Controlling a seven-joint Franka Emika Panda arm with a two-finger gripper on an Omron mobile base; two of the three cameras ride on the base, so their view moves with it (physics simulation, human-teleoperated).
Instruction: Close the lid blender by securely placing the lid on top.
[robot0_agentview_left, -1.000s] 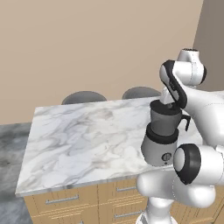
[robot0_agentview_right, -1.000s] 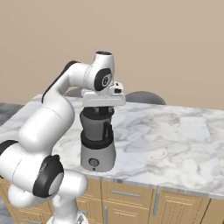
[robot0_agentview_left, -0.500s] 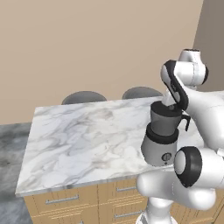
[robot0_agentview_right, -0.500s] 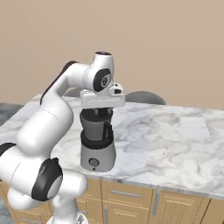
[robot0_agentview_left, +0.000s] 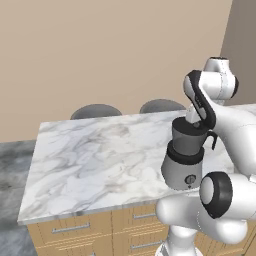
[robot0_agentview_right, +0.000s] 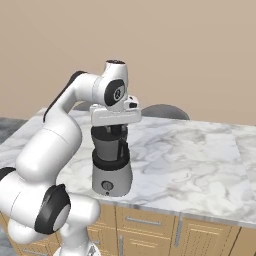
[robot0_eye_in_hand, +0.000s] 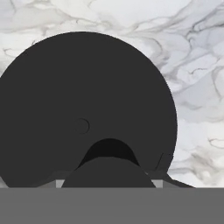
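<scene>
In the left base view the blender (robot0_agentview_left: 183, 157) stood near the front right edge of the marble counter (robot0_agentview_left: 95, 160), its grey base with the small dial facing front and the dark jar rising above the black collar; the white arm curved down over the jar's mouth, and against the frame a second ago almost nothing had shifted, arm and blender sitting in the same spots. Two grey stool seats (robot0_agentview_left: 96, 111) showed behind the counter's far edge. Over to the right base view: the gripper (robot0_agentview_right: 116, 131) hung right on top of the jar, the hand's white crossbar level above it, and the lid itself was hidden between hand and jar rim; compared with the earlier frames the hand looked at the same height, perhaps a touch lower, hard to tell. Wooden drawer fronts (robot0_agentview_right: 150, 225) ran below the counter. In the hand view the lid (robot0_eye_in_hand: 83, 109) spread as a big black disc directly beneath the camera, veined marble showing around its upper and right edge, the raised knob bulging at the bottom. Whether the fingers pinched that knob or stood apart I could not tell.
</scene>
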